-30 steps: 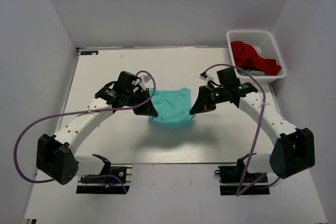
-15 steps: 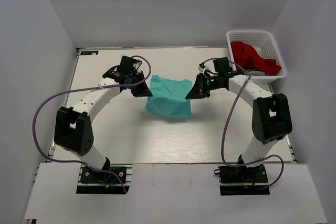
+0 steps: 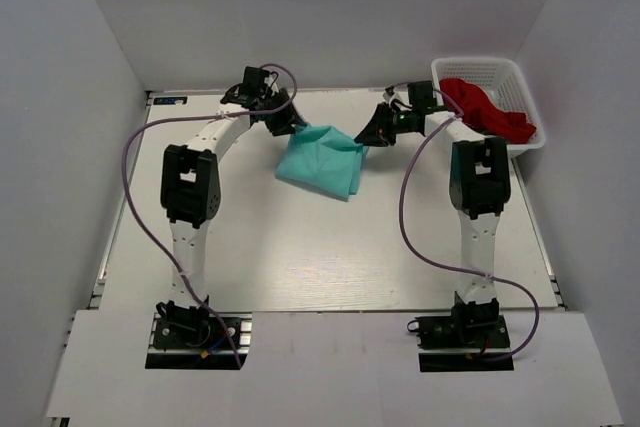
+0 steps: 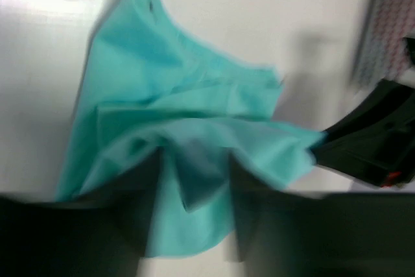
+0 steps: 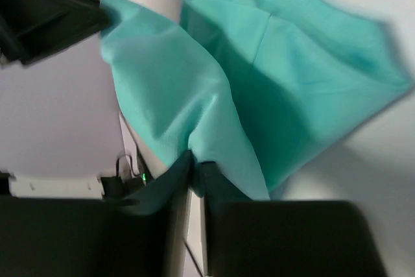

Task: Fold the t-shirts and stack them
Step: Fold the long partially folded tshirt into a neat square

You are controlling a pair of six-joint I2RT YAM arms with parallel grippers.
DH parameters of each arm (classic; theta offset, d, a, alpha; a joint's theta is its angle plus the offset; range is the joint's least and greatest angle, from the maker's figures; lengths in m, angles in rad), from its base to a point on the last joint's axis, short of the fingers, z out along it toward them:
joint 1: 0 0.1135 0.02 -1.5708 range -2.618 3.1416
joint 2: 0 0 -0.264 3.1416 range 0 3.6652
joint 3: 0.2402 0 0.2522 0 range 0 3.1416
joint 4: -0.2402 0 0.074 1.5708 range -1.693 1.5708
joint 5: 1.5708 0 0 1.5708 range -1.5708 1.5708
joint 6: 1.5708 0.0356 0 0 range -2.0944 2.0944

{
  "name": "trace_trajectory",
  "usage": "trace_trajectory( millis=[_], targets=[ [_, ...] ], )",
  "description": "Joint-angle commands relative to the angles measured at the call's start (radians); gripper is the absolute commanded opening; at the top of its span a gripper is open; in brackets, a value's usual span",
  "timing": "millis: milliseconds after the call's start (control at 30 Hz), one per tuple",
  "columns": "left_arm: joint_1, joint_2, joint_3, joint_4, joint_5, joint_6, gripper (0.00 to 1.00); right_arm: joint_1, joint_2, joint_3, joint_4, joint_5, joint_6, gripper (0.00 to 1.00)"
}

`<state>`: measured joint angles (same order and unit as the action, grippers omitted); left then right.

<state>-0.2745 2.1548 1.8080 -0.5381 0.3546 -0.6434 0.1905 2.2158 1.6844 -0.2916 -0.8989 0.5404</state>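
T-shirt (image 3: 320,162), turquoise: soft, thin, light, limp. Located left of the basket (image 3: 520,82), upper edge above the worktop (image 3: 250,247). Left jaws opening at one upper corner, right jaws at the other. Corners judged best gripped; sagging expected.

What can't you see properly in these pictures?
- Top view: the turquoise shirt is bunched between the left end effector and the right end effector, so its sleeves and collar are lost in folds.
- Top view: the red cloth covers much of the basket's inside.
- Left wrist view: blur smears the shirt's edges.
- Both wrist views: cloth hides each fingertip.
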Motion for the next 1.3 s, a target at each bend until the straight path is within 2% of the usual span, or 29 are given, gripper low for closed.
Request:
trace_trajectory(
  millis=[0, 33, 67, 167, 267, 333, 400, 600, 800, 933, 1067, 1167, 1267],
  targets=[
    [0.044, 0.115, 0.241, -0.011, 0.043, 0.005, 0.71, -0.032, 0.109, 0.267, 0.024, 0.069, -0.005, 0.29],
    [0.044, 0.178, 0.328, -0.02, 0.043, 0.005, 1.0, -0.037, 0.149, 0.305, 0.005, 0.104, -0.008, 0.46],
    [0.053, 0.194, 0.352, -0.02, 0.053, 0.005, 1.0, -0.033, 0.163, 0.334, -0.009, 0.138, -0.045, 0.9],
    [0.054, 0.153, 0.294, 0.052, 0.063, 0.017, 1.0, -0.022, 0.09, 0.335, -0.023, 0.25, -0.126, 0.9],
    [0.04, 0.068, 0.157, 0.159, 0.075, 0.037, 1.0, 0.001, -0.078, 0.163, 0.028, 0.336, -0.152, 0.9],
    [0.012, 0.04, 0.096, 0.191, 0.075, 0.065, 1.0, 0.032, -0.125, 0.032, 0.072, 0.39, -0.161, 0.9],
    [0.012, 0.019, 0.041, 0.214, 0.109, 0.065, 1.0, 0.062, -0.176, -0.001, 0.068, 0.443, -0.187, 0.9],
    [-0.017, 0.019, -0.033, 0.246, 0.147, 0.065, 1.0, 0.125, -0.147, -0.075, 0.127, 0.335, -0.119, 0.9],
    [-0.04, 0.023, -0.093, 0.277, 0.158, 0.044, 1.0, 0.155, -0.122, -0.17, 0.266, 0.259, -0.033, 0.9],
    [-0.028, 0.036, -0.163, 0.244, 0.101, 0.044, 1.0, 0.145, -0.078, -0.228, 0.279, 0.215, -0.008, 0.9],
    [-0.017, 0.027, -0.252, 0.225, 0.066, 0.044, 1.0, 0.133, -0.012, -0.276, 0.293, 0.242, -0.01, 0.9],
    [-0.017, 0.007, -0.262, 0.17, -0.05, 0.056, 1.0, 0.115, -0.011, -0.353, 0.293, 0.314, 0.013, 0.9],
    [-0.017, 0.007, -0.271, 0.146, -0.089, 0.076, 1.0, 0.106, -0.025, -0.377, 0.293, 0.353, 0.003, 0.9]
  ],
)
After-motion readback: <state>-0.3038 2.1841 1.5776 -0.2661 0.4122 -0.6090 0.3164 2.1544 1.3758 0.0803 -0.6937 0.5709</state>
